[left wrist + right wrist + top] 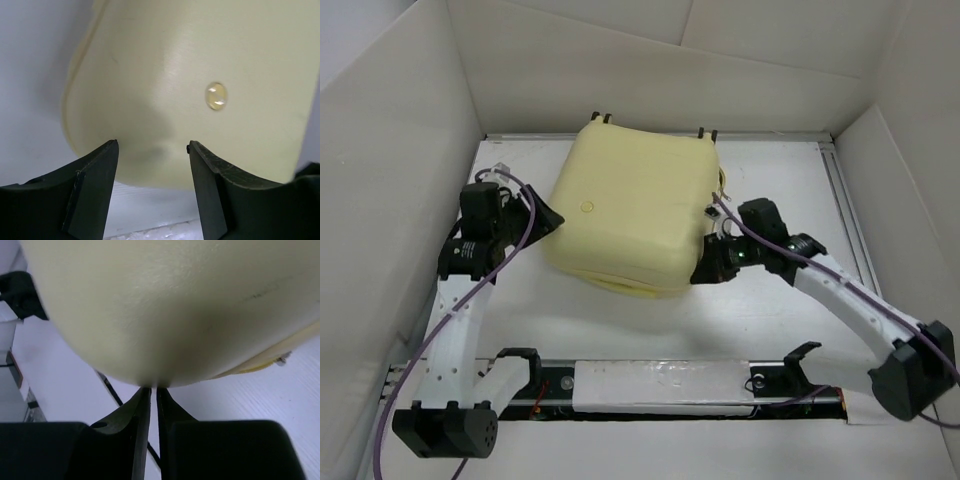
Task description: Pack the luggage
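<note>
Pale yellow hard shell fills both of your wrist views. The luggage point(635, 215) lies closed and flat on the white worktop point(620, 330), in the middle and towards the far side.

Your left end effector point(152, 145) stands partly open. Its two black wedge-shaped fingers point(95, 175) are well apart with nothing between them, and their tips are right at the rounded left corner of the shell. You cannot tell from these views whether they touch it.

Your right end effector point(150, 389) is all but closed, with only a thin slit between the fingers, and it grips nothing you can see. Its tips meet the curved near right corner of the case.

The shell is smooth with a faint satin sheen, and its corners are broadly rounded. A small glossy round stud point(216, 96) sits on the lid, and a brighter yellow seam point(260, 362) runs along the side.
</note>
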{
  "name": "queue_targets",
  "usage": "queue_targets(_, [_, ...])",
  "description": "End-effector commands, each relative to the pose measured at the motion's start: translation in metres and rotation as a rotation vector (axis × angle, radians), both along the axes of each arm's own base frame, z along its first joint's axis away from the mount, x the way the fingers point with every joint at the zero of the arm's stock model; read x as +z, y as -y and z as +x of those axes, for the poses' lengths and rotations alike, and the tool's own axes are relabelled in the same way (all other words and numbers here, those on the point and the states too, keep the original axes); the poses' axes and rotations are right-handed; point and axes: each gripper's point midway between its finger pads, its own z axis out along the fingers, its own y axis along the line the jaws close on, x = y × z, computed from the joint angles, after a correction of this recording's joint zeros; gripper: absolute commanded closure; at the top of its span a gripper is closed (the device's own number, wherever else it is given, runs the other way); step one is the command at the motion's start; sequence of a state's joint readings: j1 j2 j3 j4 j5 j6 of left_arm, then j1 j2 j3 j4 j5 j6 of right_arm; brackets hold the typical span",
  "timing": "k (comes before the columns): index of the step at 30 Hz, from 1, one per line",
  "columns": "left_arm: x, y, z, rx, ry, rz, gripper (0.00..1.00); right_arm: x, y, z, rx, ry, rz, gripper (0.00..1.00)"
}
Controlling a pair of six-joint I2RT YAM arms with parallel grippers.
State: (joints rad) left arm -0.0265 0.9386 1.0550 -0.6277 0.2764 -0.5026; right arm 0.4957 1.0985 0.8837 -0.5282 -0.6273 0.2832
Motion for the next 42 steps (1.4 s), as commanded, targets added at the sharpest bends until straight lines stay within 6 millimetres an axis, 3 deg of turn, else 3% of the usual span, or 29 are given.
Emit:
queue_targets(1, [0.058,0.031,0.003,-0.126,0.133,-0.099,0.46,-0.001,-0.018,0.026,0.022,0.065,-0.039,0.84])
queue_targets(3, [0.069,0.038,0.003,-0.150,0.150,-0.116,0.46,0.007,-0.030,0.044,0.002,0.095,-0.020,0.84])
queue_targets(8, [0.091,0.034,0.023,-0.131,0.218,-0.077,0.46,0.034,-0.052,0.082,-0.027,0.190,0.051,0.81])
queue_targets(10, [0.099,0.036,0.035,-0.120,0.247,-0.099,0.46,0.026,-0.057,0.096,-0.031,0.170,0.043,0.81])
queue_targets(11, [0.113,0.038,0.043,-0.110,0.282,-0.121,0.46,0.026,-0.059,0.108,-0.041,0.171,0.043,0.81])
queue_targets(15, [0.146,0.044,0.049,-0.131,0.389,-0.170,0.40,0.032,-0.058,0.120,-0.053,0.180,0.053,0.80])
queue_targets(18, [0.133,0.056,0.051,-0.194,0.389,-0.209,0.39,0.044,-0.048,0.121,-0.074,0.225,0.043,0.79])
queue_targets(20, [0.126,0.063,0.054,-0.226,0.383,-0.245,0.39,0.049,-0.042,0.111,-0.067,0.226,0.057,0.74])
queue_targets(25, [0.152,0.080,0.046,-0.321,0.496,-0.348,0.40,0.043,-0.031,0.087,-0.059,0.227,0.066,0.69])
queue_targets(26, [0.164,0.079,0.036,-0.345,0.548,-0.381,0.44,0.035,-0.030,0.081,-0.073,0.208,0.053,0.69])
queue_targets(27, [0.171,0.083,0.025,-0.367,0.545,-0.488,0.50,0.043,-0.030,0.076,-0.084,0.230,0.068,0.69])
queue_targets(28, [0.172,0.091,0.010,-0.486,0.637,-0.545,0.65,0.044,-0.033,0.069,-0.074,0.243,0.065,0.70])
queue_targets(30, [0.175,0.099,-0.012,-0.592,0.716,-0.610,0.72,0.057,-0.030,0.066,-0.115,0.288,0.061,0.77])
queue_targets(32, [0.164,0.103,-0.020,-0.658,0.711,-0.610,0.73,0.067,-0.028,0.065,-0.161,0.297,0.075,0.78])
queue_targets(33, [0.156,0.108,-0.021,-0.686,0.684,-0.599,0.84,0.068,-0.025,0.066,-0.199,0.307,0.072,0.80])
queue_targets(34, [0.133,0.111,-0.011,-0.669,0.608,-0.515,0.90,0.076,-0.024,0.067,-0.239,0.323,0.092,0.84])
queue_targets(35, [0.125,0.114,-0.010,-0.588,0.481,-0.546,0.94,0.079,-0.023,0.066,-0.240,0.331,0.099,0.85])
queue_targets(36, [0.113,0.112,-0.004,-0.581,0.541,-0.339,0.94,0.082,-0.021,0.068,-0.276,0.343,0.092,0.87])
queue_targets(37, [0.111,0.132,-0.024,-0.616,0.527,-0.278,0.94,0.082,-0.018,0.067,-0.297,0.351,0.077,0.90])
queue_targets(38, [0.104,0.127,-0.019,-0.526,0.514,-0.208,0.94,0.083,-0.017,0.069,-0.321,0.362,0.062,0.92])
queue_targets(39, [0.087,0.126,-0.030,-0.521,0.455,-0.177,0.95,0.083,-0.019,0.068,-0.329,0.372,0.051,0.95])
queue_targets(41, [0.077,0.117,-0.050,-0.509,0.448,-0.149,0.96,0.076,-0.017,0.070,-0.349,0.387,0.017,1.00])
queue_targets(42, [0.048,0.111,-0.055,-0.480,0.369,-0.135,0.96,0.074,-0.018,0.068,-0.347,0.396,0.022,1.00])
